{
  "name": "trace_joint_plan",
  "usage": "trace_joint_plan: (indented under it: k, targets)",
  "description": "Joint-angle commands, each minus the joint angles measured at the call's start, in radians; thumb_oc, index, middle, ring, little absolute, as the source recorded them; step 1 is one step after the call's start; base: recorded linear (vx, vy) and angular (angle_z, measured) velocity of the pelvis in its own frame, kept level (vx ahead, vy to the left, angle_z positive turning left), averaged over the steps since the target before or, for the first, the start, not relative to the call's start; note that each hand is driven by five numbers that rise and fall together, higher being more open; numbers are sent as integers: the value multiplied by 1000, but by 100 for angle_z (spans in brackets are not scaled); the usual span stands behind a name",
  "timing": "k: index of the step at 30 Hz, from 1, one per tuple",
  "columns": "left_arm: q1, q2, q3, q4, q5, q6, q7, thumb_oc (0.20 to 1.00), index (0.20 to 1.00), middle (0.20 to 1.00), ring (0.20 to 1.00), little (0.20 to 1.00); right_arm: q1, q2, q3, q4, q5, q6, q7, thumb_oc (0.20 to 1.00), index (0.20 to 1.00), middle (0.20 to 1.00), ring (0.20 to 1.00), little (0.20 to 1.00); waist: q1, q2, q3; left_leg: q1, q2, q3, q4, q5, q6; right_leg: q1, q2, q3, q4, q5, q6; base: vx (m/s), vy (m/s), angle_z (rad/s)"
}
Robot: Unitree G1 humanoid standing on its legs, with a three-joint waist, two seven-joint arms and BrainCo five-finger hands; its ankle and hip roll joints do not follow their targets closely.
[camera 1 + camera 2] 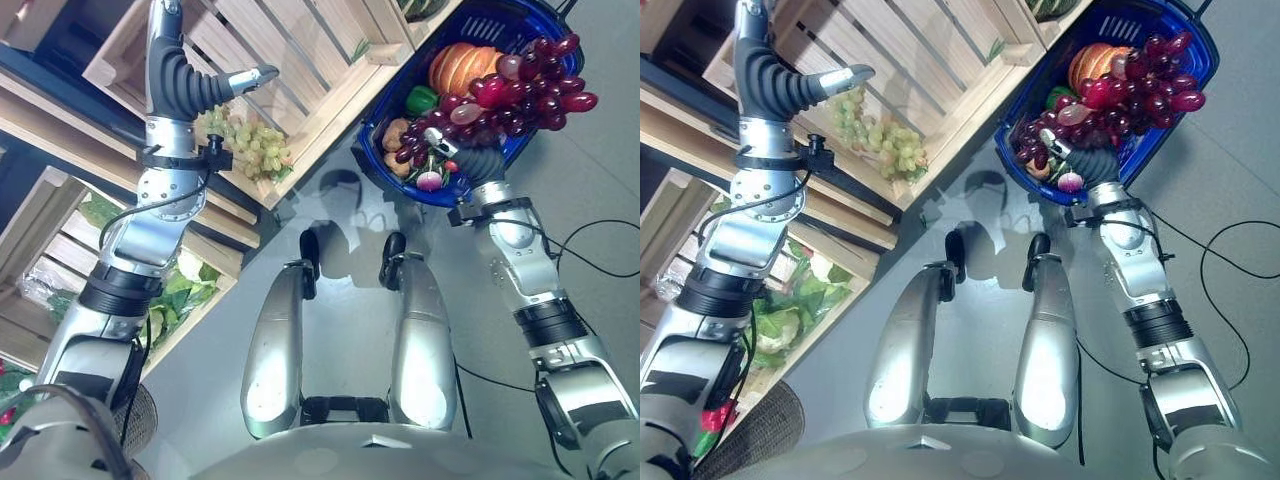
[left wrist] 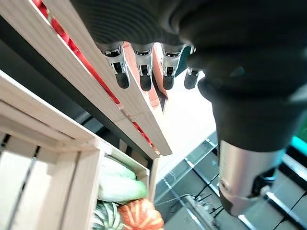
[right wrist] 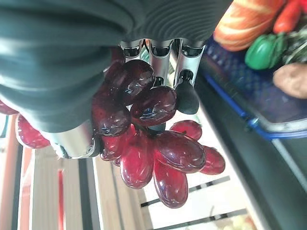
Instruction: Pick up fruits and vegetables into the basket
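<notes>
Over the blue basket (image 1: 398, 165), right robot hand (image 1: 455, 145) curled round a bunch of dark red grapes (image 1: 525, 88), held above the rim. From the right wrist view, fingers (image 3: 184, 91) wrapped against the red fruit, thumb pressing from the other side. Inside the basket: an orange striped squash (image 1: 462, 66), a green pepper (image 1: 421, 99), a brown potato (image 1: 396, 134) and a small pink-white radish (image 1: 429, 180). Up by the wooden crates (image 1: 300, 60), left robot hand (image 1: 215, 85) raised with fingers (image 2: 144, 72) straight and apart, gripping nothing. Just beside it, green grapes (image 1: 255, 145) resting in a crate. Lower down, leafy greens (image 1: 185, 285) in another crate.
</notes>
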Motion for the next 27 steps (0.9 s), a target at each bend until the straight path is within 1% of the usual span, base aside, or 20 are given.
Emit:
trace_joint_plan:
  k: [1,3,5,6,7,8,9,10,12,13,14,18,20,22,23,25,27]
  targets:
    - [-16,67,33,13,116,21,40,1000,1000,1000,1000,1000,-70,-59,-73,-8,136,0,111,200,200,200,200,200,-1,13,-45,-19,-16,90,18,-95,39,-4,43,-27,20,-38,26,15,-45,2]
    - [-43,104,14,43,166,37,36,1000,1000,1000,1000,1000,-102,-93,-72,46,206,38,170,200,200,200,200,200,4,21,-45,-52,-10,92,34,-92,36,-41,40,-25,42,-42,25,4,-39,0]
    - [-64,128,-1,60,202,48,38,1000,1000,1000,1000,1000,-124,-114,-65,75,263,69,198,200,200,200,200,200,8,27,-45,-76,-7,94,46,-90,35,-67,39,-22,58,-44,23,0,0,0]
    - [-97,169,-31,94,252,52,48,1000,1000,1000,1000,1000,-158,-139,-57,144,325,100,248,200,200,200,200,200,12,37,-45,-102,-3,95,60,-88,34,-98,36,-18,80,-47,22,0,0,0]
    - [-121,191,-52,112,285,62,47,1000,1000,1000,1000,1000,-180,-149,-48,183,363,119,264,200,200,200,200,200,14,43,-45,-116,-1,96,69,-88,33,-114,34,-16,91,-49,21,0,0,0]
    - [-148,215,-78,128,300,74,38,1000,1000,1000,1000,1000,-203,-158,-38,221,402,142,281,200,200,200,200,200,15,51,-45,-132,1,97,76,-87,33,-134,34,-13,103,-52,20,0,0,0]
    - [-184,234,-109,148,302,98,21,1000,1000,1000,1000,1000,-234,-168,-30,268,460,184,308,200,200,200,200,200,18,59,-45,-155,2,97,84,-86,32,-160,34,-6,115,-54,19,19,23,3]
    - [-208,248,-129,160,312,112,15,1000,1000,1000,1000,1000,-253,-174,-24,305,487,203,318,200,200,200,200,200,20,65,-45,-170,3,98,90,-86,32,-178,34,-2,122,-55,19,14,33,2]
    - [-253,274,-180,192,353,141,22,1000,1000,1000,1000,1000,-296,-185,-8,374,530,255,328,200,200,200,200,200,22,80,-45,-201,6,101,106,-86,33,-217,33,10,144,-57,19,9,42,-1]
    - [-262,278,-190,198,357,149,18,1000,1000,1000,1000,1000,-305,-188,-4,387,540,267,331,200,200,200,200,200,22,83,-45,-207,7,102,109,-87,33,-225,33,12,148,-58,19,14,57,-3]
    - [-287,294,-217,220,344,172,3,1000,1000,1000,1000,1000,-332,-194,4,439,577,311,337,200,200,200,200,200,25,93,-45,-231,9,105,121,-89,34,-252,31,20,161,-59,18,6,47,-5]
    - [-318,317,-259,256,326,215,-7,1000,1000,1000,1000,1000,-388,-204,31,512,620,366,345,200,200,200,200,200,33,111,-45,-277,13,109,141,-94,37,-305,31,33,183,-61,19,0,41,-6]
    - [-329,322,-276,277,348,237,-4,1000,1000,1000,1000,1000,-417,-206,40,534,653,391,341,200,200,200,200,200,36,117,-45,-298,14,110,150,-96,38,-329,31,38,194,-61,21,0,31,-6]
    - [-349,332,-303,300,399,265,5,1000,1000,1000,1000,1000,-444,-207,52,555,689,413,346,200,200,200,200,200,36,124,-45,-318,14,111,155,-97,38,-352,31,42,199,-60,22,-9,35,-5]
    - [-359,337,-317,309,421,284,6,1000,1000,1000,1000,1000,-452,-207,58,563,699,422,346,200,200,200,200,200,35,126,-45,-324,15,111,156,-97,37,-359,30,44,199,-60,23,-3,38,-2]
    - [-397,345,-367,343,444,347,-18,1000,1000,1000,1000,1000,-483,-210,81,578,735,458,350,200,200,200,200,200,32,130,-45,-343,16,114,154,-94,35,-384,31,49,203,-56,25,-8,49,-2]
    - [-413,345,-385,365,451,372,-32,1000,1000,1000,1000,1000,-493,-210,86,587,748,475,346,200,200,200,200,200,30,132,-45,-349,16,115,150,-91,34,-393,33,51,201,-53,27,-13,42,-2]
